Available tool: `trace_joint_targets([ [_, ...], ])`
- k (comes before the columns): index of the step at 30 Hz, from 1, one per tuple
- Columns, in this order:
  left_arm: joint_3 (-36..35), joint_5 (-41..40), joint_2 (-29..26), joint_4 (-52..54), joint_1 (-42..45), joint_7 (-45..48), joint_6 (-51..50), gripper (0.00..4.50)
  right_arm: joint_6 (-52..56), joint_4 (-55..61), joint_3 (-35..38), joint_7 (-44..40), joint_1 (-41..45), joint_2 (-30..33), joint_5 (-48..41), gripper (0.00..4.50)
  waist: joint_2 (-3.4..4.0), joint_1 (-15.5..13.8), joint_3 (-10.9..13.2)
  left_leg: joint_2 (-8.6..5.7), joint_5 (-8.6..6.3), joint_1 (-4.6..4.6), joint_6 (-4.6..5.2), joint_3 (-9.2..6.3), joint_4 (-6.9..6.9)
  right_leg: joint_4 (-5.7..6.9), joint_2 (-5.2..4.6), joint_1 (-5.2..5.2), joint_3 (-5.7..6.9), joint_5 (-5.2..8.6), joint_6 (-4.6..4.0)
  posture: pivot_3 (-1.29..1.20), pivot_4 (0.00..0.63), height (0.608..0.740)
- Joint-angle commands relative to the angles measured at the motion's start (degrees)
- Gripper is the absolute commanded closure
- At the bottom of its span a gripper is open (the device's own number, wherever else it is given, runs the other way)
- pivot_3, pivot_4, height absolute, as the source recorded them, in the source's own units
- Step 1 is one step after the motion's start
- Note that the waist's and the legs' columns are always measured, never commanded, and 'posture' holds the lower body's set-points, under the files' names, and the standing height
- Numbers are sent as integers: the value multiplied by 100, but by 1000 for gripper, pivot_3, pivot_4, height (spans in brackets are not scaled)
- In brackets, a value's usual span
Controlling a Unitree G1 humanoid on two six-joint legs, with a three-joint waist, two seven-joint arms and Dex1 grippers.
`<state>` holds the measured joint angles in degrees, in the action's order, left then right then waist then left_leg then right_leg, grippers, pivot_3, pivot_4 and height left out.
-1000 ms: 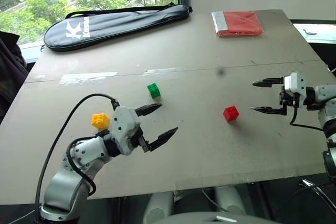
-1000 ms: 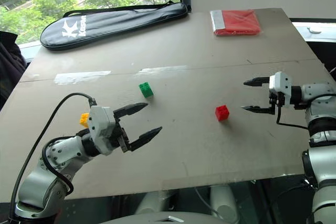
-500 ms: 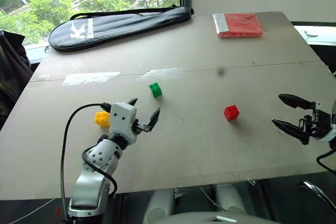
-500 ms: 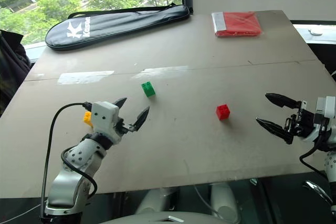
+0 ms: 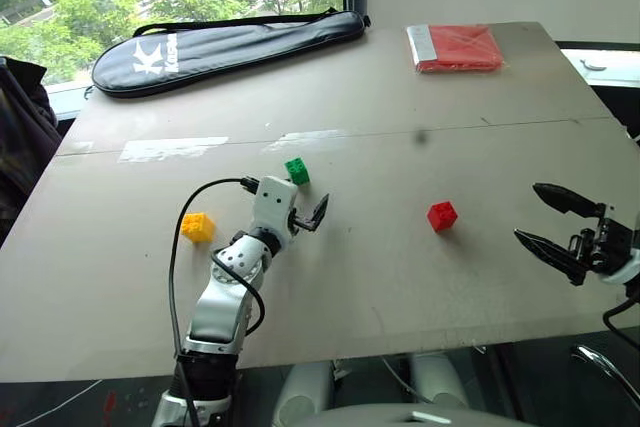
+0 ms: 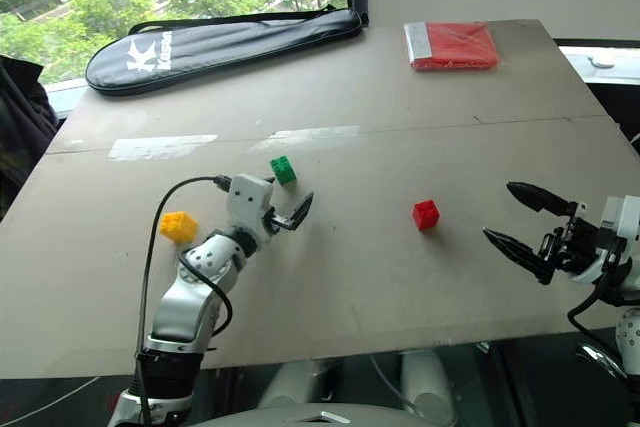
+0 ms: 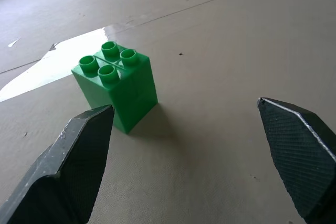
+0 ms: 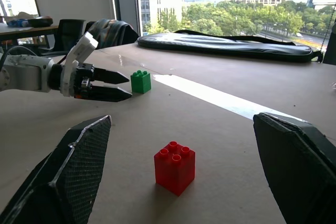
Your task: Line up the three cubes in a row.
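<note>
Here the left gripper (image 5: 305,210) has its far finger largely hidden behind the wrist housing in the head views. Its wrist view shows spread, empty jaws, the green brick (image 7: 115,85) just ahead, nearer one finger, not between them. The right gripper (image 5: 553,224) (also gaping, empty) sits well right of the red brick (image 5: 441,215). The yellow brick (image 5: 196,226) lies left of the green brick.

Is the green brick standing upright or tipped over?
Upright. The green brick stands flat on the table with its four studs facing up, just ahead of the open left gripper.
</note>
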<state>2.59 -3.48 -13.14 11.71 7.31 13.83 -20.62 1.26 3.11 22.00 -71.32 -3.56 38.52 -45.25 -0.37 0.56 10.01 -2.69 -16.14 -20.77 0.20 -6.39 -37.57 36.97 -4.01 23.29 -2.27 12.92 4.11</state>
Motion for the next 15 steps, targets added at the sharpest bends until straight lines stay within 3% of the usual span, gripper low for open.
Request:
trace_joint_targets([
  [1,62,275,259,12,256,-486,-158,0,130,289,244,72,45,73,-106,61,0,-6,0,-1,0,1,0,3,0,0,0,-1,0,-1,1,0,150,732],
  [15,203,566,837,22,329,-1001,-553,0,440,357,170,-316,205,358,35,61,-6,-5,1,-10,0,-2,0,15,-2,-4,-1,-5,3,-2,4,0,150,732],
])
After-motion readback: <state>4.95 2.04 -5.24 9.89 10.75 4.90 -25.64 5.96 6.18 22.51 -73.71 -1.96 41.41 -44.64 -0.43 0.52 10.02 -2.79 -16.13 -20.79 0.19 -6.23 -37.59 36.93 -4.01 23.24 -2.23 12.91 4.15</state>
